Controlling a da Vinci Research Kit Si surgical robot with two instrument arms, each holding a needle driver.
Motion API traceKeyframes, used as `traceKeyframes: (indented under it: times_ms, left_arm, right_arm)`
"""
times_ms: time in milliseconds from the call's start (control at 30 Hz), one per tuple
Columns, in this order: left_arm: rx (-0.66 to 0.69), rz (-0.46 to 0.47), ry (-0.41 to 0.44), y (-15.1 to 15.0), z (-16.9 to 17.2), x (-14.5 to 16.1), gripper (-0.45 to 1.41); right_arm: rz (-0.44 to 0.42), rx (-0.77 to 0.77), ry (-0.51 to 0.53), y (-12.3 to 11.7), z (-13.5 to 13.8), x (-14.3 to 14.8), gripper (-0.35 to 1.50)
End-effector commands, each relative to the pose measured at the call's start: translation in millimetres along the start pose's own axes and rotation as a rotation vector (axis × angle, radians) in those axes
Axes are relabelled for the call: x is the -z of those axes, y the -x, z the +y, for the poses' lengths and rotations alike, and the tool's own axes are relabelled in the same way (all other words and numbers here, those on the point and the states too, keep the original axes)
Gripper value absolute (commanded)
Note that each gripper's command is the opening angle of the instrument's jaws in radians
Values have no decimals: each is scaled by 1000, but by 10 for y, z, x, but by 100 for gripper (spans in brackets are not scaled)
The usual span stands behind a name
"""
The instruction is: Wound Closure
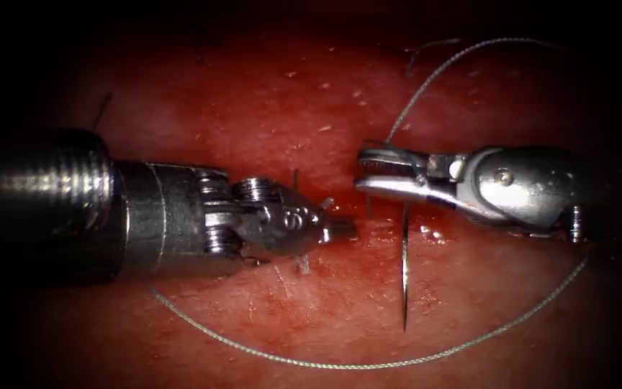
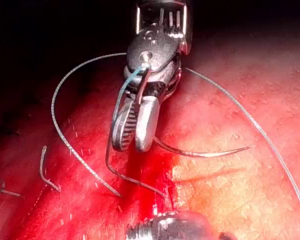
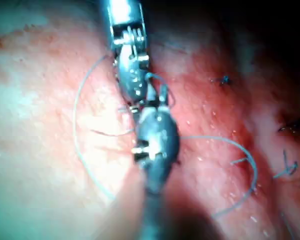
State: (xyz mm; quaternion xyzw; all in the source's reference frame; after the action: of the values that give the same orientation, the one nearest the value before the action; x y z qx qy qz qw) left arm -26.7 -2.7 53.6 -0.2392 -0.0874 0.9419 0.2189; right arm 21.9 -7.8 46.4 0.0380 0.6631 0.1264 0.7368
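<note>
the needle [image 1: 404,266] is held near one end by the right gripper [image 1: 368,173], whose jaws are pinched on it; the rest of the curve hangs down free above the tissue [image 1: 268,108], just right of the cut [image 1: 368,216], and is not seen to enter it. the thread [image 1: 340,364] is looped wide around both tools and lies across the tissue. the left gripper [image 1: 343,229] is seen pressed together at the cut, with nothing visibly held. red fluid [image 2: 140,170] is seen along the cut.

Tissue [image 1: 268,101] bearing thread [image 1: 340,364]
</note>
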Motion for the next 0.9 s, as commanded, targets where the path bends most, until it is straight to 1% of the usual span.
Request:
traceKeyframes:
  times_ms: [33, 300, 433, 533, 633, 667, 733, 767, 833, 900]
  left_arm:
    - [-3, -5, 0, -3, -2, -9, -45]
    - [12, -15, 4, -4, -23, -24, -45]
    - [2, -76, 46, -3, -24, -33, -45]
    - [2, -150, 83, 2, -15, -40, -45]
    - [5, -188, 144, 8, 0, -45, -45]
    - [1, -193, 162, 9, 5, -46, -45]
    - [-8, -208, 192, 13, 18, -48, -37]
    - [-11, -214, 205, 14, 22, -47, -37]
    - [-16, -224, 222, 15, 30, -45, -37]
    - [-20, -228, 228, 15, 34, -42, -32]
  right_arm:
    - [2, 5, 0, 6, -3, -5, -35]
    - [15, 34, -7, 4, -7, -7, -35]
    - [25, 63, -10, 5, -6, -9, -35]
    - [38, 99, -3, 7, -1, -10, -35]
    - [60, 157, -1, 10, 7, -10, -35]
    - [68, 174, -2, 11, 10, -10, -35]
    - [84, 213, 3, 12, 18, -10, -35]
    - [88, 230, 7, 12, 21, -10, -35]
    - [90, 275, 11, 13, 28, -12, -35]
    - [88, 311, 13, 14, 31, -13, -35]
